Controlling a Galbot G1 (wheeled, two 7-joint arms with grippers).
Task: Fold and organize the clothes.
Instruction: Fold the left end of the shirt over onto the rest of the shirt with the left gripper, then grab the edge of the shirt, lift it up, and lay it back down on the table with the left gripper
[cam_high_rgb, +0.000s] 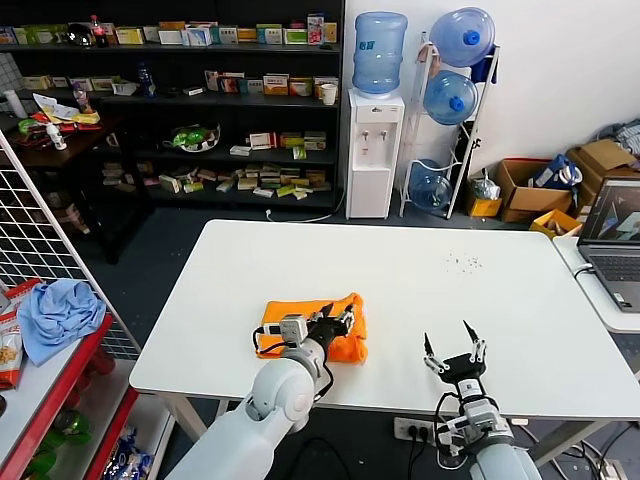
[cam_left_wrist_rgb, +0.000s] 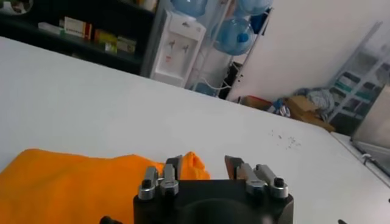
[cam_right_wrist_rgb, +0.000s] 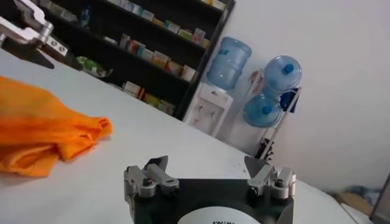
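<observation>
The orange T-shirt (cam_high_rgb: 335, 322) lies folded into a small bundle on the white table (cam_high_rgb: 420, 290), near the front left. No lettering shows. My left gripper (cam_high_rgb: 340, 322) is open and hovers right over the shirt's right part; in the left wrist view (cam_left_wrist_rgb: 204, 163) the orange cloth (cam_left_wrist_rgb: 67, 182) lies below and beside its fingers, with nothing held. My right gripper (cam_high_rgb: 452, 345) is open and empty near the table's front edge, to the right of the shirt. The shirt also shows in the right wrist view (cam_right_wrist_rgb: 42, 131).
A light blue cloth (cam_high_rgb: 58, 315) lies on a red shelf at the left. A laptop (cam_high_rgb: 615, 240) sits on a side table at the right. Shelves, a water dispenser (cam_high_rgb: 373, 150) and bottles stand behind the table.
</observation>
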